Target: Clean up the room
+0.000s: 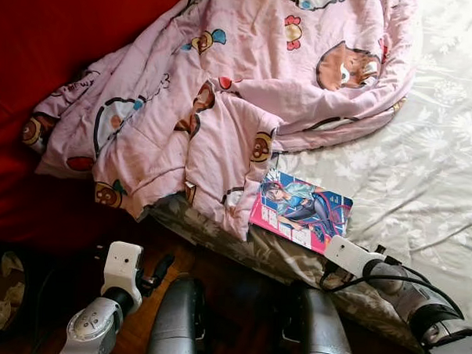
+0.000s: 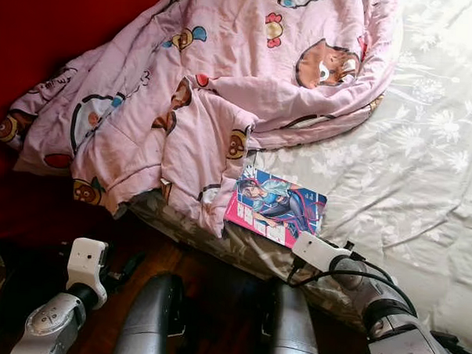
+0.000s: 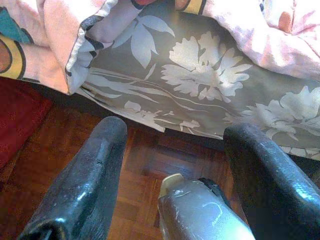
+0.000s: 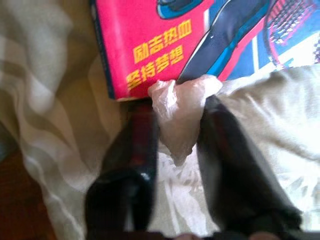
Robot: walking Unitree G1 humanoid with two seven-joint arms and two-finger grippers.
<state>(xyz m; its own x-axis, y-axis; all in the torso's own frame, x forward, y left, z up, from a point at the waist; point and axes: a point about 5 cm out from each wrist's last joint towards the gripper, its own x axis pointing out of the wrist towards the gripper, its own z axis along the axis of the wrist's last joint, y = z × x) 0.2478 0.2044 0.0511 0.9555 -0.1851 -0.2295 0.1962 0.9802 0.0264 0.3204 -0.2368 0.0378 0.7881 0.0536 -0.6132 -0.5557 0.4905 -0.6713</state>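
Right gripper [image 4: 175, 125] sits at the bed [image 1: 425, 154] edge, just at the near corner of a pink-and-blue book [image 1: 301, 210] — jaws pinched on a scrap of clear plastic wrap [image 4: 180, 102] lying against the book's cover. The book lies flat on the floral sheet, beside the hem of the rumpled pink quilt [image 1: 224, 90]. Left gripper [image 3: 170, 165] hangs low over the wooden floor [image 3: 150, 165] by the bed's side — jaws wide apart, holding nothing.

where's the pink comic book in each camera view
Left eye view: the pink comic book with a blue-haired figure lies near the bed's edge, just below the pink cartoon quilt.
Right eye view: same spot.
Left wrist view: not in it.
Right wrist view: its pink corner with yellow lettering lies just beyond the right gripper.
Shared landmark: the grey floral bedsheet.
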